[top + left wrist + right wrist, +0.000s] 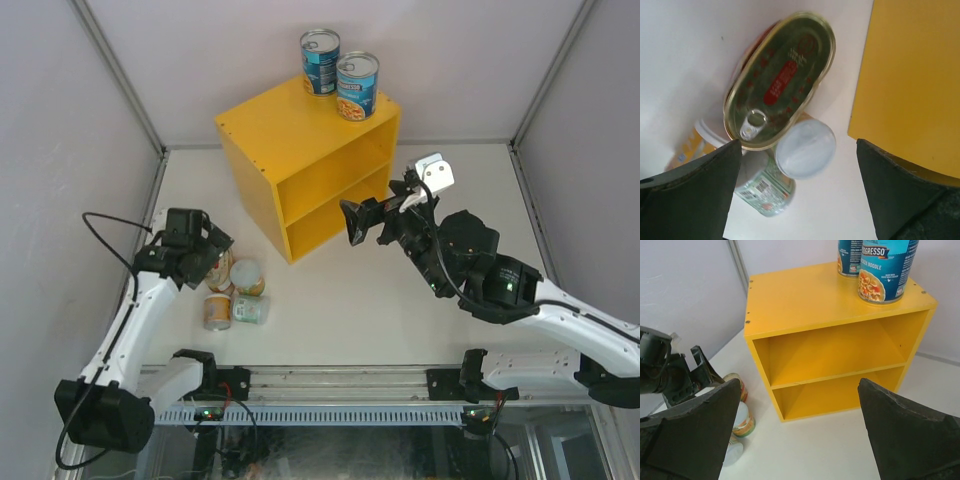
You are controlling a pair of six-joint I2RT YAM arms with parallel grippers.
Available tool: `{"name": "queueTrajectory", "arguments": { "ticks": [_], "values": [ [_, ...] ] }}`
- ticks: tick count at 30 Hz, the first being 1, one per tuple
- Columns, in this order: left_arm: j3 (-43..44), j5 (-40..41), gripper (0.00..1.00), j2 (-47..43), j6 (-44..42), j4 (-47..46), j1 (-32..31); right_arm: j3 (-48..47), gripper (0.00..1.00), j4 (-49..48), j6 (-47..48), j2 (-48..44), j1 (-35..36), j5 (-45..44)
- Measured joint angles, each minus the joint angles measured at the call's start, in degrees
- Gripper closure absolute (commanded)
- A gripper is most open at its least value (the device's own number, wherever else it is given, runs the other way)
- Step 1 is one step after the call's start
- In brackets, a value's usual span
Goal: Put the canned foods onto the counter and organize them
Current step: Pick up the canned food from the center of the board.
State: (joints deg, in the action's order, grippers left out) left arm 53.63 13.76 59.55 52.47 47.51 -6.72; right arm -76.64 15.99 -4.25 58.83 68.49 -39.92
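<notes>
A: Left gripper (797, 145)?
B: Jaws spread, holding nothing, over the oval tin (780, 80) and small pale-lidded cans (805, 149) on the table (400, 320).
A: Right gripper (799, 382)?
B: Jaws spread, empty, facing the yellow shelf unit (790, 305). Two Progresso cans (357, 85) stand on its top.

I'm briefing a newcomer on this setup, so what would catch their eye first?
The bright yellow counter stands out mid-table, with two tall blue-labelled cans side by side at the far corner of its top. Next comes a huddle of small cans on the table to its left, below the open left gripper, with an oval tin among them.
</notes>
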Motion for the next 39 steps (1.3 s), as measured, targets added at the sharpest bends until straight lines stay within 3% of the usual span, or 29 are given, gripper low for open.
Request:
{"name": "queueTrajectory", "arguments": {
  "ticks": [8, 17, 27, 39],
  "values": [
    [-4.02, 2.49, 0.0, -3.08, 17.84, 2.47, -9.49, 0.9, 0.0, -0.17, -0.2, -1.99, 0.0, 0.63],
    [-4.02, 5.25, 0.0, 0.61, 30.73, 3.08, -15.21, 1.68, 0.0, -0.13, -0.24, -3.63, 0.0, 1.01],
    [-4.02, 5.95, 0.0, 4.35, 37.75, 4.37, -16.59, 2.23, 0.0, 0.0, -0.24, -3.98, -0.15, 1.25],
    [-4.02, 6.82, 0.0, 7.82, 39.54, 3.96, -16.63, 2.29, 0.0, 0.0, -0.79, -3.52, -1.14, 2.43]
  ]
}}
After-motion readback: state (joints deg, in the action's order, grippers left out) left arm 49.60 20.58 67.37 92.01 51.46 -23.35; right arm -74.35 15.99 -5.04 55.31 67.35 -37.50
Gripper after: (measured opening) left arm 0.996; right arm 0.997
